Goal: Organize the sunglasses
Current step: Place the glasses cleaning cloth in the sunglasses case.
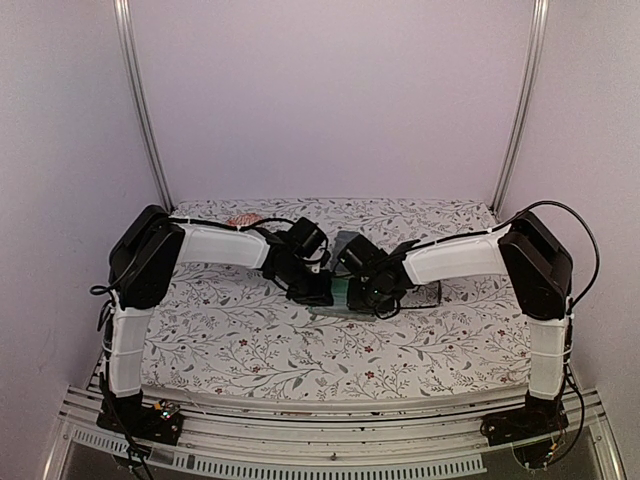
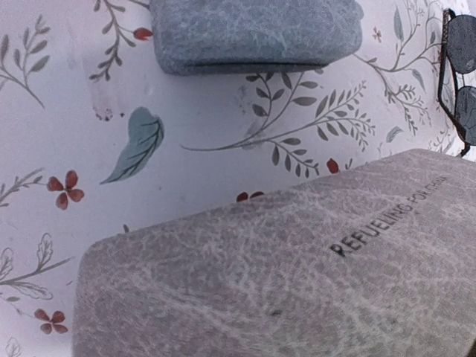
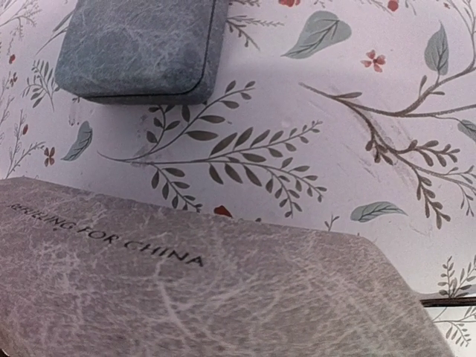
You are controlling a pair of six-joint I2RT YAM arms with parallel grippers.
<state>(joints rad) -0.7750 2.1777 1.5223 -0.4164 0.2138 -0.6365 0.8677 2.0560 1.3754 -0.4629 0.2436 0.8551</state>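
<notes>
**Reader:** What does the overhead view show?

**Legend:** The left gripper (image 1: 312,292) and right gripper (image 1: 368,292) reach inward and meet at mid-table. They sit close together over the floral tablecloth (image 1: 250,340).

**Reader:** Do the jaws stand apart or clamped?

**Legend:** This cannot be told for either. The wrist views show no fingers, and from above the wrists cover them.

**Reader:** What fills the wrist views?

**Legend:** The tan-grey case (image 2: 282,275) lies nearest, printed "REFUELING FOR CHINA". The blue-grey case (image 2: 253,33) lies beyond it, with bare cloth between them.

**Reader:** Where are the sunglasses (image 2: 460,78)?

**Legend:** One pair, with dark lenses in a thin black frame, lies on the cloth at the right edge of the left wrist view. It is just past the tan-grey case's end and apart from the blue-grey case.
</notes>
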